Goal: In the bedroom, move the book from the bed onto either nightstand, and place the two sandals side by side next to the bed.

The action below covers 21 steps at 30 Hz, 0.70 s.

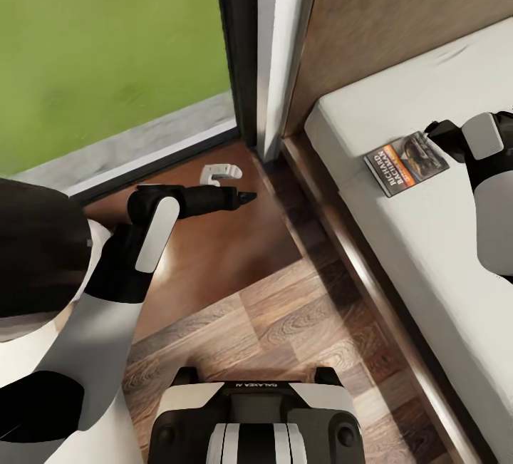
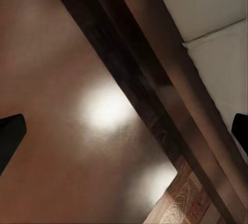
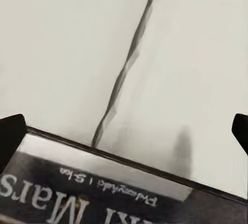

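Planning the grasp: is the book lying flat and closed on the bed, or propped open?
Flat and closed. The book lies cover-up on the mattress, title lettering visible, no pages showing.

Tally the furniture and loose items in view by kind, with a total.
Bed: 1
Nightstand: 1
Book: 1
Small white hook-shaped item on the nightstand: 1
Lamp: 1
Total: 5
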### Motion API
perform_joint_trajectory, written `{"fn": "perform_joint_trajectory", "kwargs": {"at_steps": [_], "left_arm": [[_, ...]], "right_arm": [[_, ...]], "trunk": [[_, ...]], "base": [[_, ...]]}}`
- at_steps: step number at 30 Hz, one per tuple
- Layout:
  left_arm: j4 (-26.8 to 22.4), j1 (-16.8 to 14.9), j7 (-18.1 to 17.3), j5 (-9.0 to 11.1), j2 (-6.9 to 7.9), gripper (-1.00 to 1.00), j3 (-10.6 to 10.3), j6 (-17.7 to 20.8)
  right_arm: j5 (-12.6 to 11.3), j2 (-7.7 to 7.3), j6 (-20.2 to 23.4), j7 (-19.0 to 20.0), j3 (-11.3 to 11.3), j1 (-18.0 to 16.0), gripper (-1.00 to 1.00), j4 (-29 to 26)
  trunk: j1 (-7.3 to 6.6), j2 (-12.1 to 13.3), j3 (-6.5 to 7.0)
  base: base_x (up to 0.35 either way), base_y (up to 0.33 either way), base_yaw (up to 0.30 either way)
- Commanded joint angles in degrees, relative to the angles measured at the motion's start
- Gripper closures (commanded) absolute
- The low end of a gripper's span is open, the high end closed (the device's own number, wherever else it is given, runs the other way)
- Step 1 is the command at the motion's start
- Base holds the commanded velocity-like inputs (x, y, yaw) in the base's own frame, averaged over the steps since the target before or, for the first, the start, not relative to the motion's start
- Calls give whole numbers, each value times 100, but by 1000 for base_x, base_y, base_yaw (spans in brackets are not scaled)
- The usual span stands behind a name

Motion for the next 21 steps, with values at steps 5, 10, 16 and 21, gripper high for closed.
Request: {"fn": "perform_joint_trajectory", "kwargs": {"at_steps": [5,10,16,21], "left_arm": [[1,-5,-32,-33,-3,-100,8,22],[4,-5,-30,-35,3,-100,12,22],[0,-6,-38,-28,5,-100,13,22],[1,-5,-40,-25,5,-100,13,22]], "right_arm": [[-60,-2,16,-40,1,-1,-100,-10],[-60,-1,16,-40,1,-1,-100,-10],[-58,-2,16,-40,1,-1,-100,-10],[-58,-2,10,-40,1,-1,-100,-10]], "trunk": [[2,-1,-2],[2,-1,-2],[2,-1,-2],[2,-1,-16]], "base": [[165,-90,0],[131,-4,0],[-42,15,0],[-72,33,0]]}}
